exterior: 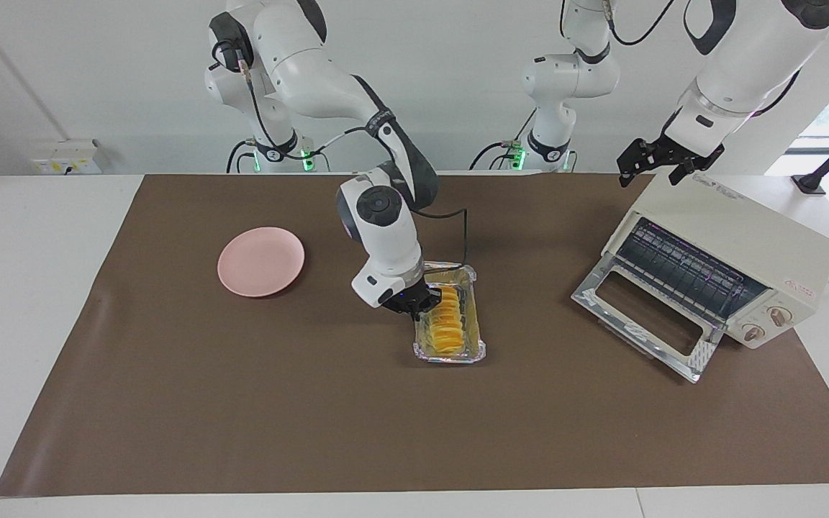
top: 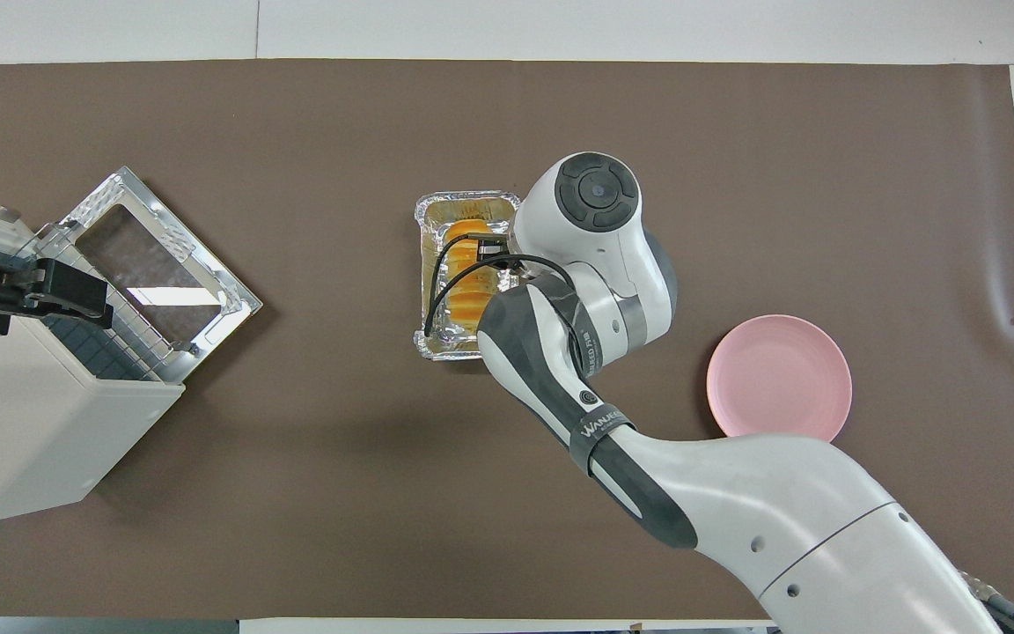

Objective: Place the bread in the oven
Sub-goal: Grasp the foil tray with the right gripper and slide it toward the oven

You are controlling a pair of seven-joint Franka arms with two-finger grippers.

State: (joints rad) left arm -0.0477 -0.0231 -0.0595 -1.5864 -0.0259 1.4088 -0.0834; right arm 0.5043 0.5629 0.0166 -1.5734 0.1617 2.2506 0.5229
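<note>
Foil tray [exterior: 450, 350] with bread [exterior: 446, 322], clamped at its rim by the right gripper [exterior: 414, 305], hidden overhead; left gripper [exterior: 663, 160] spread, empty

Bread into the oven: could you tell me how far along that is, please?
Done: the oven door lies open. In hand: the right gripper is shut on the foil tray holding the bread, mid-table. Left: getting it inside. The left gripper waits open over the oven.
</note>
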